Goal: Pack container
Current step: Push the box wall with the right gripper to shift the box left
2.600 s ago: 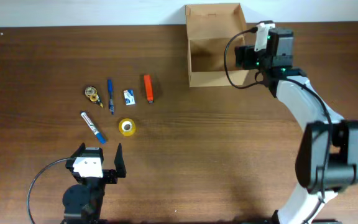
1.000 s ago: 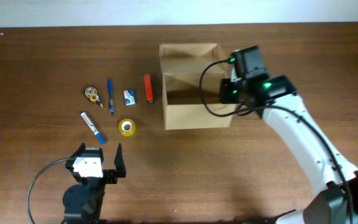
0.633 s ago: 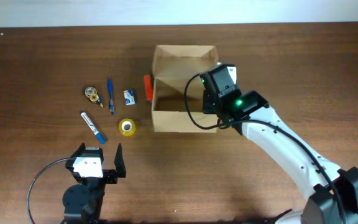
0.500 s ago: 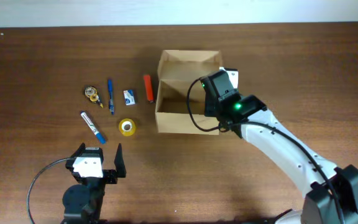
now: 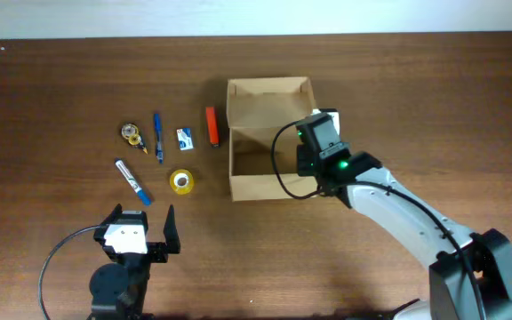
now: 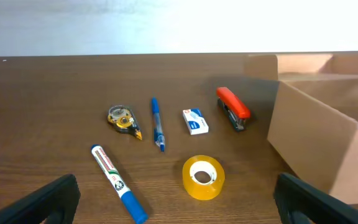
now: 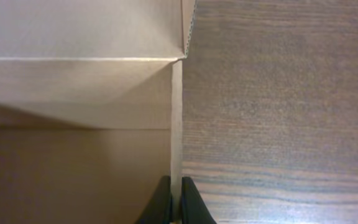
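Currently, right pincer pinching container wall, left pincer parked, splayed.

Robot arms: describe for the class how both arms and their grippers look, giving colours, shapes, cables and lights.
The right arm has curved white shells, black joints, a black wrist block with a green light and a looping black cable. The right gripper has thin dark fingers. The left gripper is black with a white block.
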{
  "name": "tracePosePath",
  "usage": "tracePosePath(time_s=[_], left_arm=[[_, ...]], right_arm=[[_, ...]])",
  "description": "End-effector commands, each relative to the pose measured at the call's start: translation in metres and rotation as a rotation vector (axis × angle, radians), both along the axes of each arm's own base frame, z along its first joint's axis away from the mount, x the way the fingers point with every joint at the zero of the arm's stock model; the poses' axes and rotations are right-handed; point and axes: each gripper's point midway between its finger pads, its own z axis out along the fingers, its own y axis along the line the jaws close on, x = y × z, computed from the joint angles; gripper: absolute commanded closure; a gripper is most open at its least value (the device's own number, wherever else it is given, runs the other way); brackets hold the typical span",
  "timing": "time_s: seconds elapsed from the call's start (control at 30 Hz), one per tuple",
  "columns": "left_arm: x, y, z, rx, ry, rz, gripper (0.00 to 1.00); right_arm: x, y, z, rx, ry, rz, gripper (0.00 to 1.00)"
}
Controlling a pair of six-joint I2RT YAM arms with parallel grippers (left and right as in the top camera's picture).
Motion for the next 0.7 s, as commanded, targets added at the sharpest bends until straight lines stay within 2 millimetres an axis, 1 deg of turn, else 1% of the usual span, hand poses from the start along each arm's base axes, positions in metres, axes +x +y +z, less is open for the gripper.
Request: tracePosePath(time_s=[0.0,0.43,0.47,0.5,0.53,0.57,0.67], left_arm=[[0.000,-0.002,0.001,0.009,-0.009,-0.013,0.00],[0.000,-0.002,0.001,0.009,-0.009,-0.013,0.00],[0.000,-0.002,0.001,0.009,-0.009,-0.013,0.00],[0.000,-0.002,0.001,0.009,-0.009,-0.013,0.01],[0.000,-0.002,0.001,0.009,-0.009,-0.013,0.00],[0.000,-0.002,0.001,0.009,-0.009,-0.013,0.00],[0.000,-0.002,0.001,0.009,-0.009,-0.013,0.00]], right_arm=[[-0.002,0.005,-0.001,0.022,0.021,0.114,0.96],[-0.005,0.009,-0.004,0.062,0.048,0.136,0.96],[-0.006,0.009,-0.004,0.062,0.049,0.136,0.90],[-0.006,0.009,-0.004,0.064,0.053,0.138,0.71],[-0.008,0.009,-0.005,0.064,0.059,0.135,0.55],[-0.009,0.009,-0.006,0.064,0.065,0.137,0.48],[-0.013,0.007,-0.009,0.056,0.086,0.136,0.48]])
